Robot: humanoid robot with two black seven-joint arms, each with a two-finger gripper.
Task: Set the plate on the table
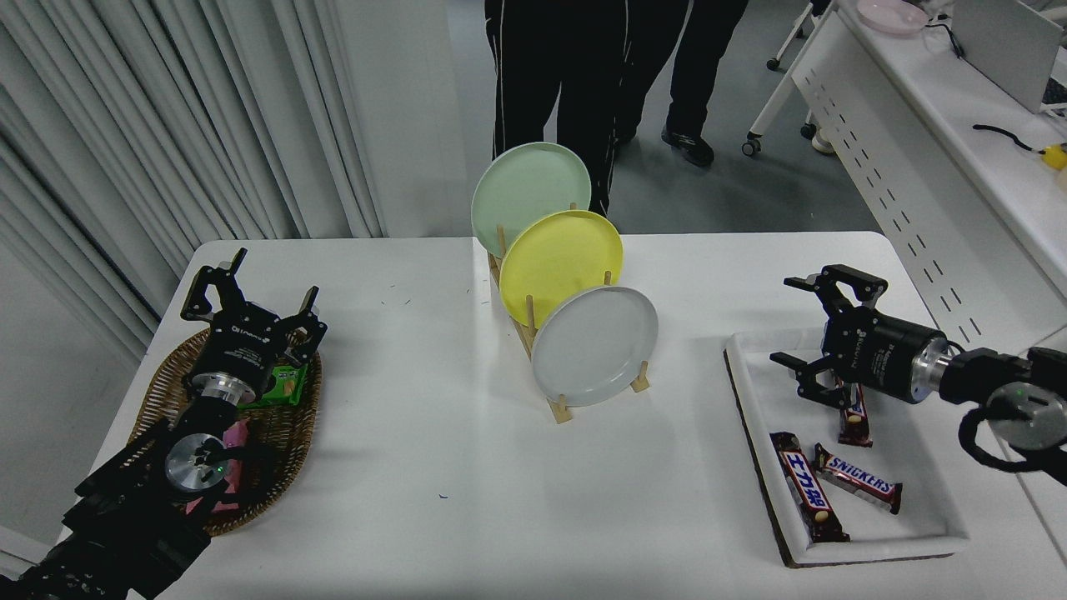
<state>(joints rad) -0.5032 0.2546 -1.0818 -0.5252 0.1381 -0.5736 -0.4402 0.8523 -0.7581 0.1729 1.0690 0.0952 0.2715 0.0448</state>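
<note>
While the grey plate [594,345] stands on its edge in the front slot of the wooden rack [560,406], it leans back toward the yellow plate [560,262] just behind it, and a pale green plate [530,194] stands at the far end. Its round face looks to the front and right. That is the side where the right tool [796,321] hangs, wide open and holding nothing, pointing left at the plate from above the white tray [750,392] of chocolate bars [807,487]. This tool is much nearer than the left tool [250,287], which is parked open and empty over the basket [288,433] across the white counter [433,350]
</note>
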